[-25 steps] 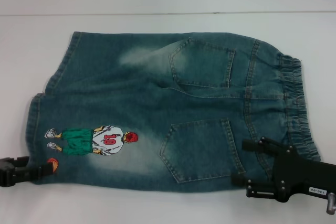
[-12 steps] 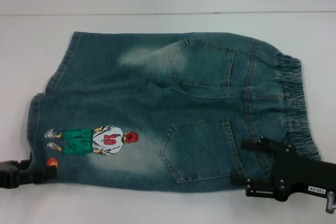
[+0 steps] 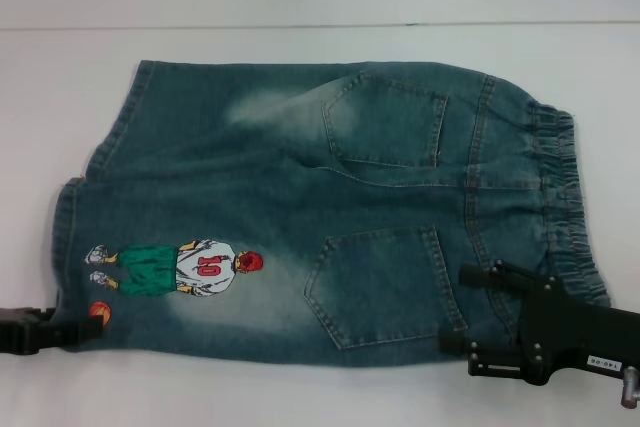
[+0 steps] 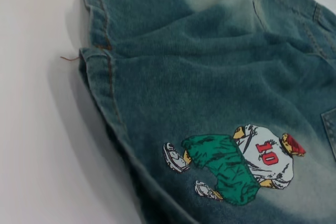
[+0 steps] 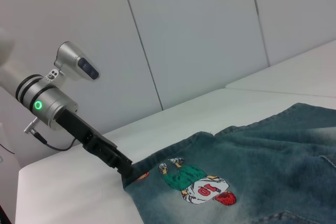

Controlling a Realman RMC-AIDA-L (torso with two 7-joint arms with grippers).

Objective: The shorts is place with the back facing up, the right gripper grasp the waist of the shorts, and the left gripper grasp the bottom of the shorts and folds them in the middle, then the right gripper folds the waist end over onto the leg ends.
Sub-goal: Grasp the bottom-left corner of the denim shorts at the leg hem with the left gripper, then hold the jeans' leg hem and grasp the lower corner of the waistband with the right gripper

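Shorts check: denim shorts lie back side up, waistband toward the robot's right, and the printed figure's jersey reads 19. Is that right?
Not quite. The denim shorts do lie back side up, with the elastic waistband toward the robot's right, but the printed figure wears a jersey reading 10, not 19. The left wrist view shows the red digits clearly.

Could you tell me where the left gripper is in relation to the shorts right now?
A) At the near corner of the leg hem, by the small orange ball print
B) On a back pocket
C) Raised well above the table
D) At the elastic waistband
A: the left gripper meets the shorts at the near hem corner, beside the orange ball print.
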